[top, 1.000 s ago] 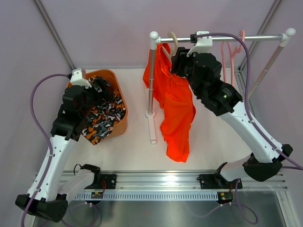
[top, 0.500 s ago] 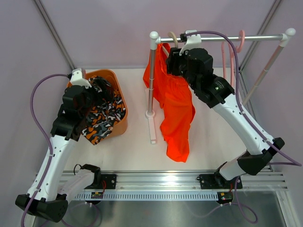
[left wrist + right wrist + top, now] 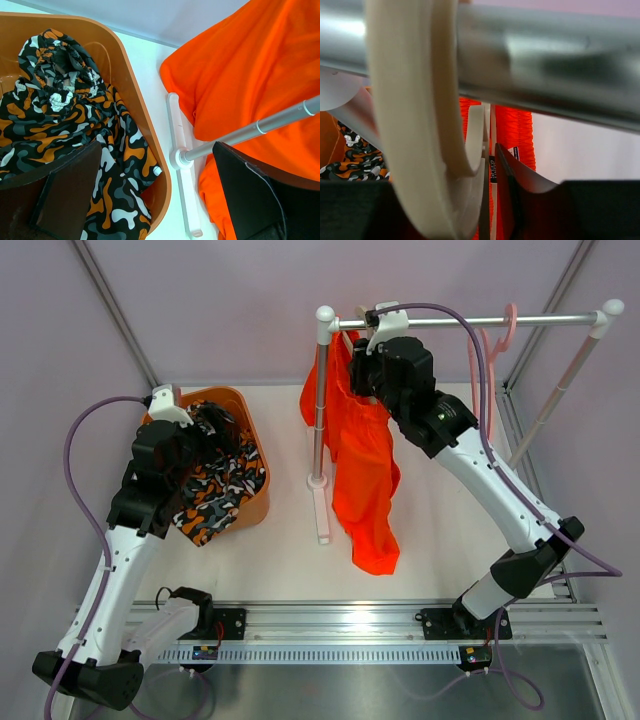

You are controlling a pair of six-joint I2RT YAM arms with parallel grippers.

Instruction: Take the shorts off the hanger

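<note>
Plain orange shorts (image 3: 365,470) hang from a cream hanger (image 3: 361,318) on the rail (image 3: 540,320). My right gripper (image 3: 362,375) is right at the hanger's top, under the rail. In the right wrist view the hanger's hook (image 3: 415,125) wraps the rail (image 3: 545,65); my right gripper (image 3: 440,195) has the hanger's neck between its fingers, one finger (image 3: 520,195) against it, the other hidden behind the hook. Orange shorts (image 3: 512,130) show behind. The camouflage shorts (image 3: 215,490) lie in the orange basket (image 3: 240,400), with my left gripper (image 3: 205,440) open above them (image 3: 160,185).
The rack's post (image 3: 320,410) and white foot (image 3: 322,510) stand between basket and orange shorts; the left wrist view shows that foot (image 3: 180,200) beside the basket rim (image 3: 145,150). Pink hangers (image 3: 490,350) hang further right on the rail. Purple walls close in the sides.
My right arm has slid left along the rail onto the cream hanger and its jaws have narrowed. The orange shorts swung slightly left. The left arm has not moved.
</note>
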